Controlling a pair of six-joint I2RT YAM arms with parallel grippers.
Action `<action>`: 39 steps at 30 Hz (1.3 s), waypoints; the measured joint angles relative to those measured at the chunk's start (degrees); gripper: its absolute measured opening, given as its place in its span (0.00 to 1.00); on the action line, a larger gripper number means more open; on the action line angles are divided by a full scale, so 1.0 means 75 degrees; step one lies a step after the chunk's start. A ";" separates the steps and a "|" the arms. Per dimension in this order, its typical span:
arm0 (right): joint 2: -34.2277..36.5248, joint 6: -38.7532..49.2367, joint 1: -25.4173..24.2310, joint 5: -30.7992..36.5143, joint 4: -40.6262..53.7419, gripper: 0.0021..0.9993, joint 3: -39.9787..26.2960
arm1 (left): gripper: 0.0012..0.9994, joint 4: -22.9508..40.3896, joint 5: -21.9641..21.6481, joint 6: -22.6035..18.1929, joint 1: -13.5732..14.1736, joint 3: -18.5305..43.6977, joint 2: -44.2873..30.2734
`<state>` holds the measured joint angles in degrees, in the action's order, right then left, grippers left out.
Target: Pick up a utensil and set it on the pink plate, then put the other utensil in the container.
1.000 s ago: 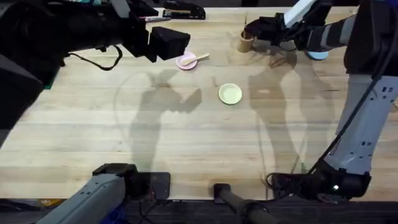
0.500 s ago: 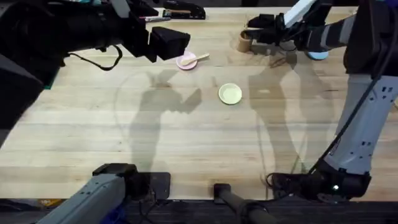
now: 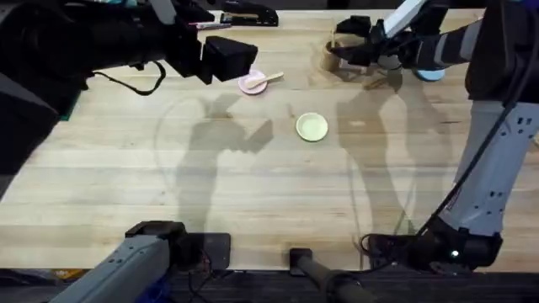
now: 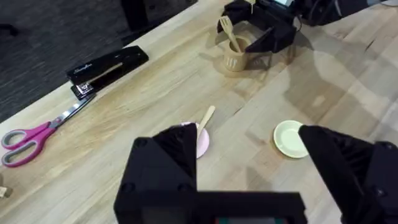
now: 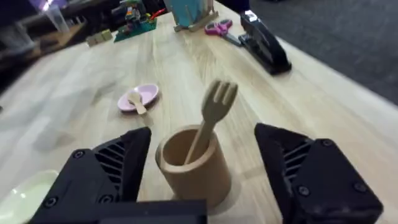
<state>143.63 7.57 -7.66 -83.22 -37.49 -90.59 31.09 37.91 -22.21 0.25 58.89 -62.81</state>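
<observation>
- Fork (image 5: 213, 118), pale wood with short prongs, stands tilted in the tan container (image 5: 189, 165), prongs up.
- Right gripper (image 5: 202, 180) is spread wide, a finger either side of the container, gripping nothing.
- Farther off, the spoon (image 5: 135, 101) lies bowl-down on the pink plate (image 5: 147, 94).
- Left wrist view adds the left gripper (image 4: 249, 174), jaws apart and empty, above the pink plate, with a yellow plate (image 4: 288, 138), stapler (image 4: 107, 70) and scissors (image 4: 37, 134).
</observation>
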 joint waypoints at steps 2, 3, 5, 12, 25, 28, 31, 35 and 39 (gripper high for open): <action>-0.0053 -0.0045 0.0000 0.0103 0.0390 1.00 0.0003 | 0.99 0.0000 0.0000 0.0000 0.0000 0.0000 0.0000; -0.0116 -0.0058 0.0000 0.0179 0.0590 1.00 0.0003 | 0.99 0.0000 0.0000 0.0001 0.0000 -0.0001 0.0000; -0.0325 -0.0102 0.0000 0.0337 0.0947 1.00 0.0006 | 0.99 0.0000 0.0000 0.0002 0.0000 0.0000 0.0000; -0.2292 -0.0139 -0.0054 0.0757 0.2126 1.00 0.0000 | 0.99 0.0000 0.0000 0.0001 0.0000 0.0000 0.0000; -0.4833 0.0433 -0.0082 0.2606 0.6850 1.00 0.0000 | 0.99 0.0000 0.0000 -0.0001 0.0000 0.0000 0.0000; -0.5578 0.0851 -0.0079 0.3075 0.8085 1.00 0.0000 | 0.99 0.0000 0.0000 -0.0001 0.0000 0.0000 0.0000; -0.6232 0.1250 -0.0064 0.3613 0.9236 1.00 0.0000 | 0.99 0.0000 0.0000 -0.0004 0.0000 0.0000 0.0000; -0.7024 0.1544 -0.0058 0.4309 1.0512 1.00 0.0003 | 0.99 0.0003 0.0000 -0.0011 0.0000 0.0000 0.0000; -0.7870 0.1658 -0.0058 0.4717 1.0684 1.00 0.0370 | 0.99 0.0003 0.0000 -0.0013 0.0000 -0.0001 0.0000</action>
<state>84.61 20.01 -8.10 -47.84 42.64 -87.81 31.11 37.91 -22.31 0.25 58.88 -62.81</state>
